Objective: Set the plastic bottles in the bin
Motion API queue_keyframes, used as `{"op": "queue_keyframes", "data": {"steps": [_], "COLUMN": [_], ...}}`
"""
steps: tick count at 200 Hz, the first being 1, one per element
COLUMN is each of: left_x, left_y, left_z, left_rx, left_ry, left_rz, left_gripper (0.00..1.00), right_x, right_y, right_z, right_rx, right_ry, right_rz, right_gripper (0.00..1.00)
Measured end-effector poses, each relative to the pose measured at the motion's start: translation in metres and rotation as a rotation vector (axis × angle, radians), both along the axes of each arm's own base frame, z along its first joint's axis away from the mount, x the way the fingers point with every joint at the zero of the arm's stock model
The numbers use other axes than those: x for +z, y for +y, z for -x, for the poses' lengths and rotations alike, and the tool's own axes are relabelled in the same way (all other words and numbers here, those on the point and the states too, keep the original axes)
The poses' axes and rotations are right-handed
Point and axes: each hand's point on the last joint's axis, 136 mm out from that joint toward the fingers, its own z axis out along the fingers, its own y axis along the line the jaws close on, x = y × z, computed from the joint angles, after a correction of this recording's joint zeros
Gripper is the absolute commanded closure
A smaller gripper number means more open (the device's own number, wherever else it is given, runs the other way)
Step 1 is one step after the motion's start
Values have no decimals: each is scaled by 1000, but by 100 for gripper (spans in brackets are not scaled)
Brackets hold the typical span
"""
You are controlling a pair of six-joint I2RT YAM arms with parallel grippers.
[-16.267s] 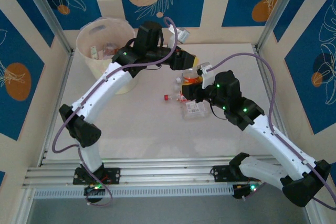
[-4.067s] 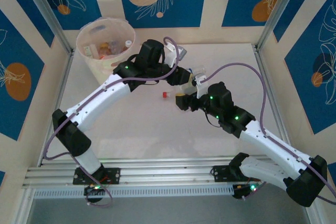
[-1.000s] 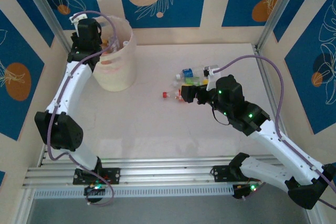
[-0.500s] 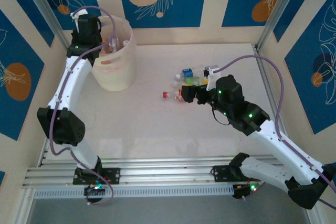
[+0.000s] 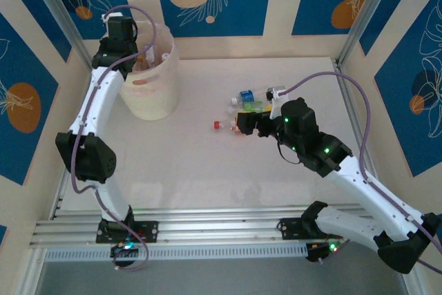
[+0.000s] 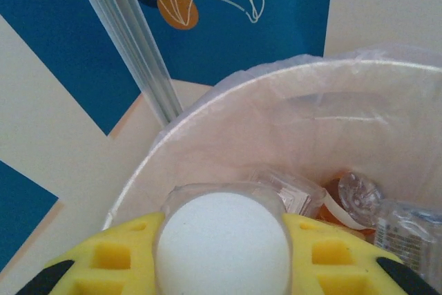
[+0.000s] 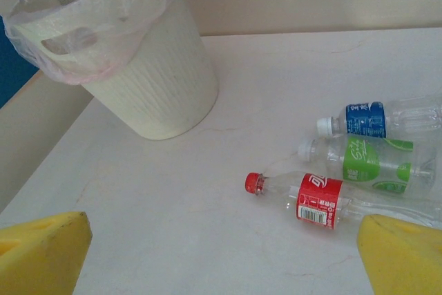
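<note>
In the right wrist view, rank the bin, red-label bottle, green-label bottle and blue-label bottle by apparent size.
1. bin, clearly largest.
2. red-label bottle, green-label bottle, blue-label bottle: too alike to rank; the blue one is cut by the frame edge, the red one lies nearest the camera.

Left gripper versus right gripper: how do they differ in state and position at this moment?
The left gripper is shut on a clear bottle with a white end; the right gripper stands wide open, empty. The left gripper is at the bin's mouth; the right gripper faces the red-label bottle, green-label bottle and blue-label bottle lying on the table. Both have yellow fingers.
</note>
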Motion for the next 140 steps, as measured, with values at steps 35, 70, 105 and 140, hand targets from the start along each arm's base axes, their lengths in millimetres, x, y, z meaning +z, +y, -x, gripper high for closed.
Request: {"op": "queue_keyframes", "data": {"steps": [35, 70, 105, 140], "left_x": [-6, -26, -35, 8], "left_y": [5, -2, -14, -23], "left_z": [1, 4, 6, 3], "left_rx": [47, 26, -47, -108], "left_ry": [0, 67, 133, 47], "left_rz": [19, 60, 92, 116], "left_gripper": [46, 26, 19, 13], "right_x": [2, 1, 1, -2], "right_y": [-5, -7, -8, -8], "right_z": [3, 2, 1, -1], "right_rx": [-16, -27, -36, -40], "right_ry": [-6, -9, -8, -3], "right_rz": [-11, -8, -3, 4], "right_gripper": [1, 1, 1, 1]}}
